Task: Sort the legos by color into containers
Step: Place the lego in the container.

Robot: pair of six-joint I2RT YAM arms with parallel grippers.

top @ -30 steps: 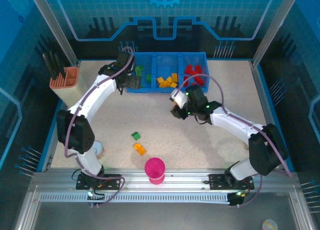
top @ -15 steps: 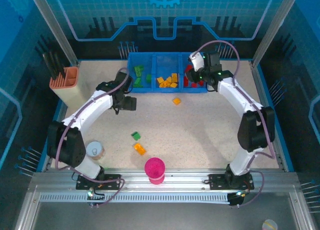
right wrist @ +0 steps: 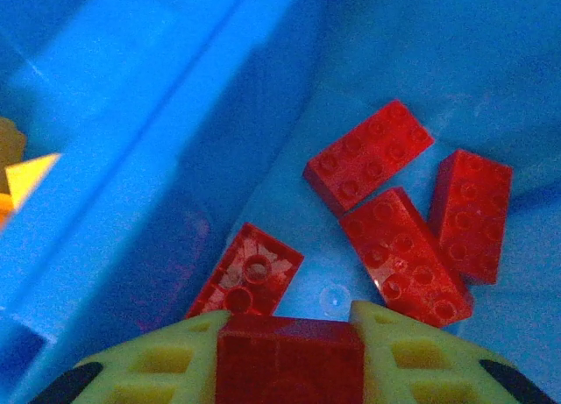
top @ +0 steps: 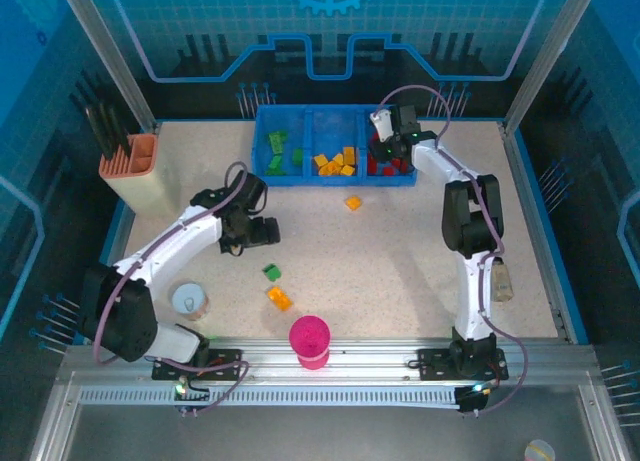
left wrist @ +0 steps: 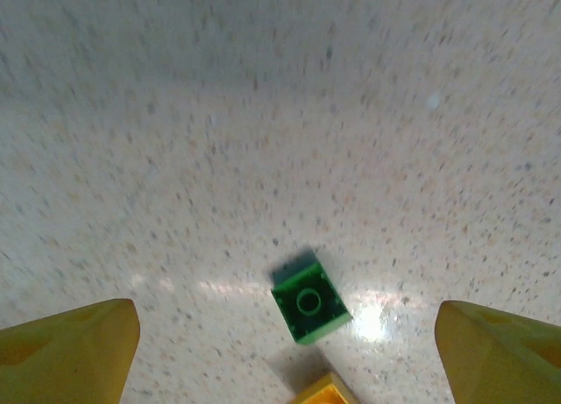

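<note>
Above the blue tray's (top: 335, 109) right-hand compartment (right wrist: 386, 36), the right pincer (right wrist: 287, 323) clamps one red brick (right wrist: 289, 369) over four red bricks (right wrist: 368, 154) (three studs up, one upside down). The left pincer (left wrist: 285, 334), spread wide, hangs over one green brick (left wrist: 308, 306); two orange bricks (top: 279, 298) (top: 353, 202) lie on the bench (top: 400, 271).

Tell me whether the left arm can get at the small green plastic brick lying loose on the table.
Probably yes. The left gripper hovers open near the green brick, which shows between its fingers; bare speckled table surrounds it, with only an orange-yellow brick close beside.
</note>
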